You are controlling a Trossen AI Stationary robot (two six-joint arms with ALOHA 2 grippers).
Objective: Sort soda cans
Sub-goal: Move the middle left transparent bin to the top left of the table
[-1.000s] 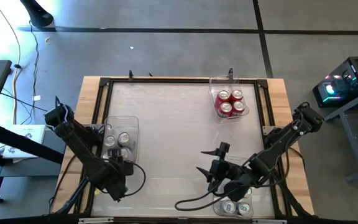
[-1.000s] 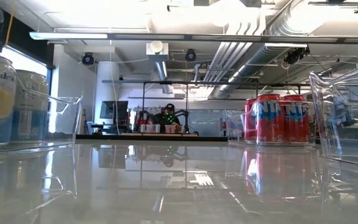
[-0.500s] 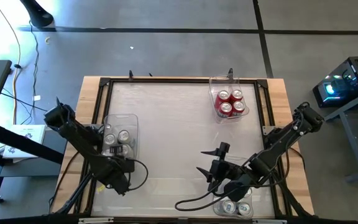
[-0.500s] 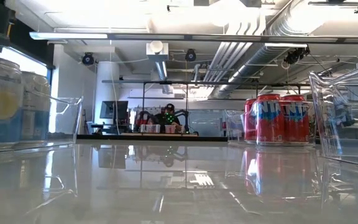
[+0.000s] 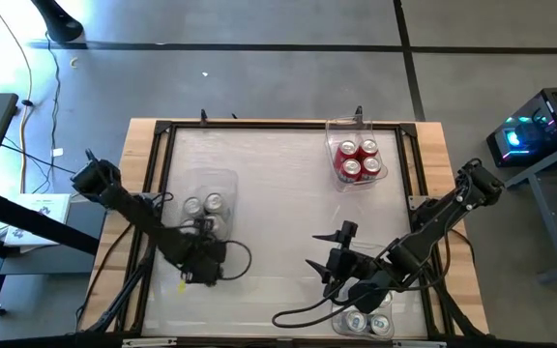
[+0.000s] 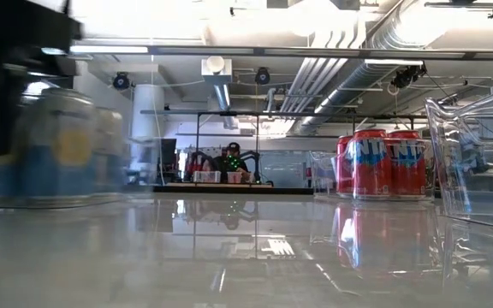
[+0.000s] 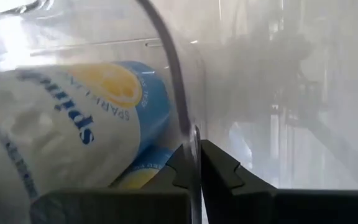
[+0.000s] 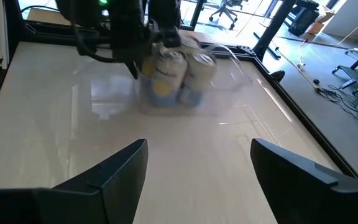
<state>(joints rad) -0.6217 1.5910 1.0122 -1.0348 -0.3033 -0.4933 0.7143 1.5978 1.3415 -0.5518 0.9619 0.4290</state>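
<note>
A clear plastic bin (image 5: pixel 222 184) holding silver-and-blue soda cans (image 5: pixel 204 206) stands left of the table's middle. It also shows blurred in the low view (image 6: pixel 58 145) and in the right wrist view (image 8: pixel 173 71). My left gripper (image 5: pixel 204 261) is shut on this bin's near wall. My right gripper (image 5: pixel 327 259) is open and empty near the table's front middle, its fingers wide apart in its wrist view (image 8: pixel 197 165). Several red soda cans (image 5: pixel 358 159) stand in a clear bin at the far right. My left gripper pinches the clear bin's wall (image 7: pixel 190 134) at its rim, one finger (image 7: pixel 178 173) inside the bin beside a can (image 7: pixel 73 130) and one finger (image 7: pixel 221 169) outside. The fingers come from the table's near side. The cans stay in the bin.
A third clear bin (image 5: pixel 387 327) with silver-topped cans (image 5: pixel 364 322) sits at the front right edge, under my right arm. It shows at the right of the low view (image 6: pixel 478 154). A black frame (image 5: pixel 259 126) runs around the table top.
My left gripper has gone toward the table's right edge and a little toward the far edge, and has closed on the bin wall. The bin with its silver-and-blue cans has moved to the right with it and turned slightly.
</note>
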